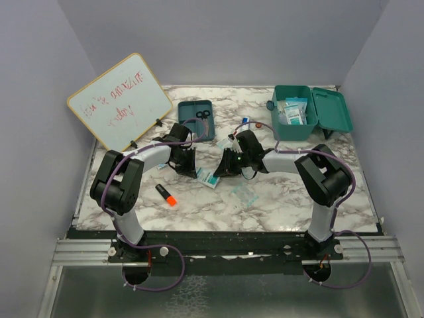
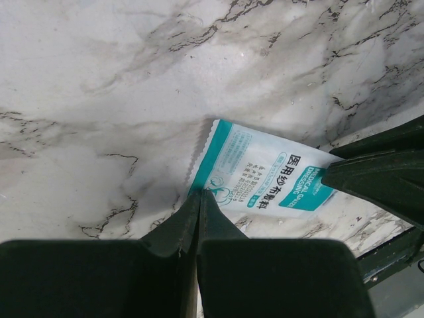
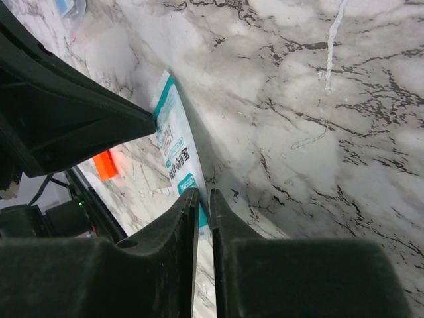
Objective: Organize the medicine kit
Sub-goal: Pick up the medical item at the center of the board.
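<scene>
Right tool is pinching one end of the gauze packet while left tool, pressed together, is touching its corner; lifting gently toward the medicine kit looks wisest.

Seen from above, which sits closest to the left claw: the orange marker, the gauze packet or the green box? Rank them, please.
1. gauze packet, at the left gripper's tips.
2. orange marker, nearer the bases, to its left.
3. medicine kit, far back right.
</scene>
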You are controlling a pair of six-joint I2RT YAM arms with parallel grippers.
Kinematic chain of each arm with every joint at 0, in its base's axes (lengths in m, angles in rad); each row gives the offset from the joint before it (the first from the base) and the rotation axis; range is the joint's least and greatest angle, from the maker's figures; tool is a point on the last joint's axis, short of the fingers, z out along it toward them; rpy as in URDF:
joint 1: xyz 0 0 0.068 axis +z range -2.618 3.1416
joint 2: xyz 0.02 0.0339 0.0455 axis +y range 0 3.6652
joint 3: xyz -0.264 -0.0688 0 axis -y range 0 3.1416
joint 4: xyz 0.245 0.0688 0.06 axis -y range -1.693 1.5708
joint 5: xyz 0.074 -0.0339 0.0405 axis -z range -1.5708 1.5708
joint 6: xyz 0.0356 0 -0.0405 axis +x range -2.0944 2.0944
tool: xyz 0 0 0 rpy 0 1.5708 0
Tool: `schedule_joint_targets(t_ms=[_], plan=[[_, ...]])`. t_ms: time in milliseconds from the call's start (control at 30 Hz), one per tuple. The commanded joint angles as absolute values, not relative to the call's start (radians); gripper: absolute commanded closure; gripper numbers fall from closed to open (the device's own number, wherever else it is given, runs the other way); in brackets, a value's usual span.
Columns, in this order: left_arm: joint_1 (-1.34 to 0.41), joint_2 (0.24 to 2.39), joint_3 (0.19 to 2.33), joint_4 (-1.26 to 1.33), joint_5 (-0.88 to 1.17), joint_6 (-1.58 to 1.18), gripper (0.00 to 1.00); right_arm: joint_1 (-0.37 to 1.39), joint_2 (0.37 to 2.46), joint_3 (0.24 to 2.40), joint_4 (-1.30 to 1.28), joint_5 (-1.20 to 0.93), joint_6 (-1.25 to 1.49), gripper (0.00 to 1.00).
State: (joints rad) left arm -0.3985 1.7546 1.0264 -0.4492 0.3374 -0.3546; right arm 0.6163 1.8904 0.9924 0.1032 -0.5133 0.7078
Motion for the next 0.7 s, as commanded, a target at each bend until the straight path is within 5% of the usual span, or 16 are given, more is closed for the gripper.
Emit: schedule_joint_targets(t_ms=[0, 100, 333, 533, 567, 633, 667], plan=[[-0.396, 1.751, 1.006, -0.439, 0.337, -0.351, 1.00, 0.624, 1.889, 0.974, 0.115, -0.510, 0.704, 0.88], [-0.396, 1.740, 1.010, -0.439, 0.333, -0.351, 0.95, 0.624, 1.879, 0.971, 0.109, -0.502, 0.696, 0.99], [-0.396, 1.670, 1.052, -0.454, 0.331, -0.363, 0.60, 0.625, 1.835, 0.985, 0.067, -0.469, 0.657, 0.99], [-0.396, 1.540, 1.130, -0.463, 0.353, -0.385, 0.41, 0.622, 1.752, 1.025, 0.002, -0.363, 0.577, 0.99], [-0.396, 1.516, 1.142, -0.463, 0.353, -0.390, 0.36, 0.619, 1.739, 1.031, -0.020, -0.349, 0.563, 0.99], [-0.396, 1.468, 1.161, -0.461, 0.353, -0.396, 0.03, 0.610, 1.708, 1.043, -0.038, -0.329, 0.541, 0.99], [-0.396, 1.445, 1.167, -0.460, 0.352, -0.396, 0.01, 0.606, 1.688, 1.051, -0.046, -0.319, 0.525, 0.99]])
